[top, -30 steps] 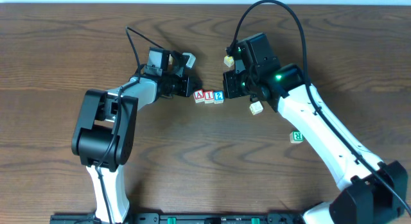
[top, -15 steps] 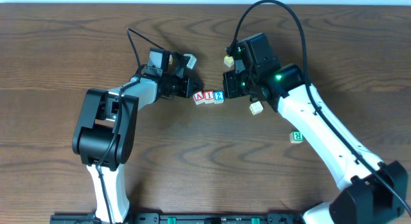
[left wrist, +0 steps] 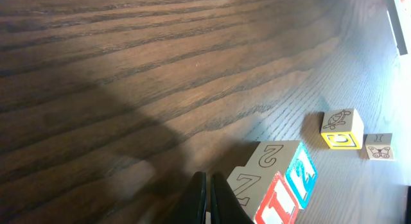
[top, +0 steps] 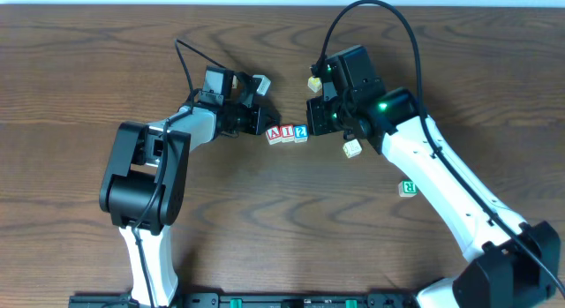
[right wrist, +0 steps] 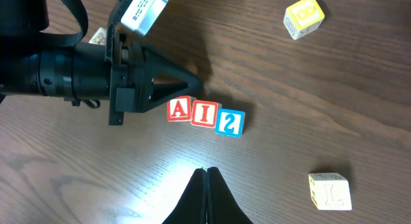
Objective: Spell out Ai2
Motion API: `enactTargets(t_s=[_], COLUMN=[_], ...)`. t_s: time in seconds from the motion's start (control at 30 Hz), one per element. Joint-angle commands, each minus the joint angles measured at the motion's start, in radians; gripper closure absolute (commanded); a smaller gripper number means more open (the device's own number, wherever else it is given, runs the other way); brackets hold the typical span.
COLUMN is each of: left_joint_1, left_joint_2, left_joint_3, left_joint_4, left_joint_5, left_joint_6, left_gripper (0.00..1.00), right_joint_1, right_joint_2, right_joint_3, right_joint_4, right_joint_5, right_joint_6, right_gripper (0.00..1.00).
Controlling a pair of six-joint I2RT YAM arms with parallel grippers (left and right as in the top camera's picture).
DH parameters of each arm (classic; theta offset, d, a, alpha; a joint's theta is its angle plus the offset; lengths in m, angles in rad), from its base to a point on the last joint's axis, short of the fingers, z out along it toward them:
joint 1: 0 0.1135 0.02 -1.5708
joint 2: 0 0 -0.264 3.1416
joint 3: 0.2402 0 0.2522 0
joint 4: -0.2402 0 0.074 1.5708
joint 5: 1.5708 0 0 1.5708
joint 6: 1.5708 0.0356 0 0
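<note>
Three blocks stand in a row on the table reading A [top: 274,131], I [top: 287,132], 2 [top: 301,131]. The right wrist view shows them as red A [right wrist: 179,110], red I [right wrist: 205,113] and blue 2 [right wrist: 230,122], touching side by side. My left gripper [top: 262,124] is shut and empty, its tips just behind the A block; it also shows in the right wrist view [right wrist: 196,89] and its own view [left wrist: 205,189]. My right gripper [right wrist: 205,172] is shut and empty, held above the table near the row [top: 316,116].
A yellow block [top: 313,81] lies behind the row and a cream L block [top: 352,148] to its right front. A green block [top: 407,187] lies further right. A small butterfly block [left wrist: 379,147] sits near the yellow block [left wrist: 341,129].
</note>
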Motion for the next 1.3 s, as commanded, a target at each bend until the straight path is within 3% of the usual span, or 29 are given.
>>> enactTargets(t_s=[0.0,0.53,0.7,0.87,1.07,1.27], left_joint_1=[-0.012,0.028,0.041,0.05,0.051,0.04], left_joint_2=[0.019,0.018,0.014,-0.015,-0.159,-0.268], left_joint_3=[0.019,0.079,0.187,0.267,0.275,0.237], left_joint_4=[-0.002,0.002,-0.131,-0.291,-0.491,-0.625], left_joint_5=[0.012,-0.04,-0.047,-0.15,-0.375,-0.436], left_joint_6=[0.022,-0.057,-0.087,-0.149,-0.148,-0.141], left_gripper=[0.94,0.94,0.94,0.94,0.94,0.94], right_joint_1=[-0.011,-0.011,-0.023,-0.058,-0.068,-0.067], right_joint_2=[-0.015,-0.015,0.022,0.113,0.105,0.101], right_joint_3=[-0.003,-0.003,-0.003,-0.003,-0.003,-0.003], right_joint_4=[-0.003,-0.019,-0.044,-0.044,-0.018,-0.023], right_joint_5=[-0.004,0.043,0.082,0.037,0.0,-0.019], right_joint_6=[-0.011,-0.013,-0.038,-0.038,-0.044,-0.093], right_gripper=[0.99,0.98,0.98,0.99,0.98,0.98])
